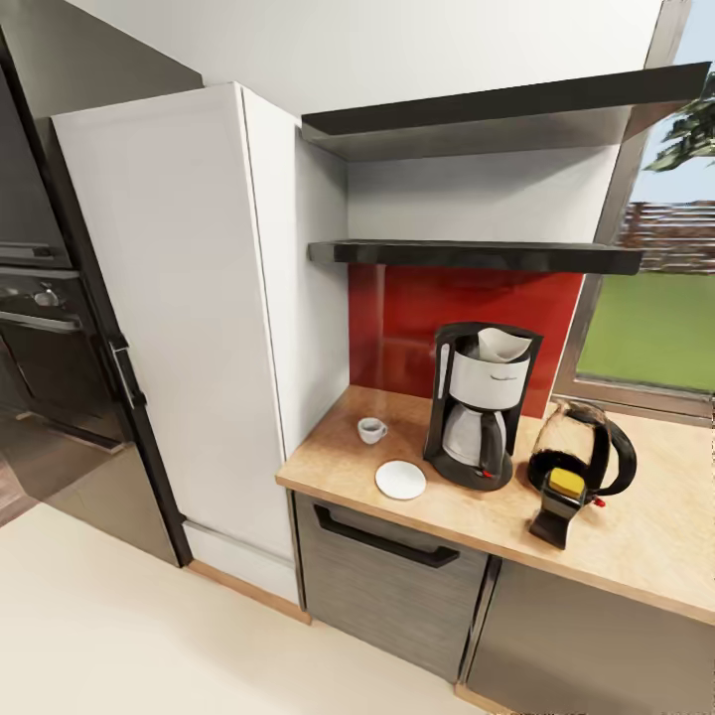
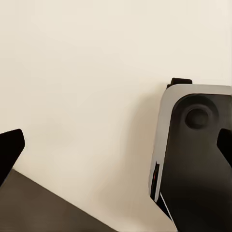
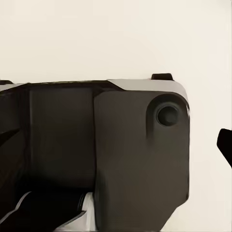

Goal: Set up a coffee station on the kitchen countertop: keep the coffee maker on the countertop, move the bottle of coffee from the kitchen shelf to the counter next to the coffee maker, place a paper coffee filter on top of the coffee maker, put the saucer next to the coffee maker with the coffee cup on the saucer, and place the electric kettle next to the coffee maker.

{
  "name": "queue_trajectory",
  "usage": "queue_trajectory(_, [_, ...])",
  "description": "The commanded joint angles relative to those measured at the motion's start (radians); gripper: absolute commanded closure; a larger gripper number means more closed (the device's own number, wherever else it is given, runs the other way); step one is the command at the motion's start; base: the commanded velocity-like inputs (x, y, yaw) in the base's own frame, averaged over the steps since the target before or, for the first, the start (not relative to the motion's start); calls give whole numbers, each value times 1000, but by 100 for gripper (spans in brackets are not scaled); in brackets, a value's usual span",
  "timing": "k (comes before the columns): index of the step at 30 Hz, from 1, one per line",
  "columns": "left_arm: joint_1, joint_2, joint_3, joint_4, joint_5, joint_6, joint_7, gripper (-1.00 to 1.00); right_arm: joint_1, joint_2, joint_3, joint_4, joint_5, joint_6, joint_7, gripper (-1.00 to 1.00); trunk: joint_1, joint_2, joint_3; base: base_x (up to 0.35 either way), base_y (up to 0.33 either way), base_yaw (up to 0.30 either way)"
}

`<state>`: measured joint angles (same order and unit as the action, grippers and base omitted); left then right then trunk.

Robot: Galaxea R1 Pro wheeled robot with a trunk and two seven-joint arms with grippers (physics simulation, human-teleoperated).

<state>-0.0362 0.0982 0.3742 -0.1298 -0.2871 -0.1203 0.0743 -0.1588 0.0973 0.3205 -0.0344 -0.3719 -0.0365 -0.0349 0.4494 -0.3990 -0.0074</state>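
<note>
The kitchen countertop point(image 1: 636, 546) carries the black coffee maker point(image 1: 484, 407), and the white paper coffee filter point(image 1: 501, 345) sits in its top. To its left lies the saucer point(image 1: 400, 480). The coffee cup point(image 1: 371, 430) stands on the bare wood just behind the saucer, apart from it. Right of the machine stands the electric kettle point(image 1: 586, 452), and the bottle of coffee point(image 1: 559, 508) with its yellow cap is right in front of it. The black kitchen shelf point(image 1: 477, 255) above is bare. My left gripper point(image 2: 116, 147) and right gripper point(image 3: 116, 145) hang open over the floor, holding nothing.
A tall white cabinet point(image 1: 189, 298) stands against the counter's left end, with a black oven point(image 1: 40, 298) further left. A red backsplash point(image 1: 417, 308) and a window point(image 1: 655, 328) lie behind. A dark drawer front point(image 1: 387, 576) sits below. My base point(image 2: 198, 159) shows over cream floor point(image 1: 99, 616).
</note>
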Motion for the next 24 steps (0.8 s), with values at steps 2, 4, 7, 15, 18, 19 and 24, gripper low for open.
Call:
queue_trajectory(2, [-1, 1, 6, 4, -11, -5, 4, -100, -1, -33, 8, 2, -11, -5, 49, -100, 1, -1, -1, 115, 326, -263])
queue_trajectory(4, [-1, 2, 6, 5, -11, -6, 5, -100, -1, -43, 8, 2, -12, -5, 57, -100, 1, -1, -1, 120, 284, -263])
queue_trajectory(7, [-1, 3, 6, 5, -11, -9, 5, -100, -1, -48, 8, 2, -13, -5, 61, -100, 1, -1, -1, 129, 195, -263])
queue_trajectory(15, [-1, 2, -1, 5, -14, -14, 7, -100, -1, -72, 8, 3, -13, -6, 62, -100, 1, -1, -1, 77, 78, -263])
queue_trajectory(18, [-1, 2, -1, 6, -15, -16, 7, -100, -1, -75, 8, 4, -13, -6, 61, -100, 1, -1, -1, 7, 5, -263])
queue_trajectory(19, [-1, 1, -1, 6, -16, -16, 7, -100, -1, -75, 8, 4, -13, -7, 61, -100, 1, -1, -1, 2, 1, -263])
queue_trajectory(24, [-1, 1, -1, 6, -16, -16, 7, -100, -1, -80, 8, 4, -13, -6, 60, -100, 1, -1, -1, 1, 0, -264])
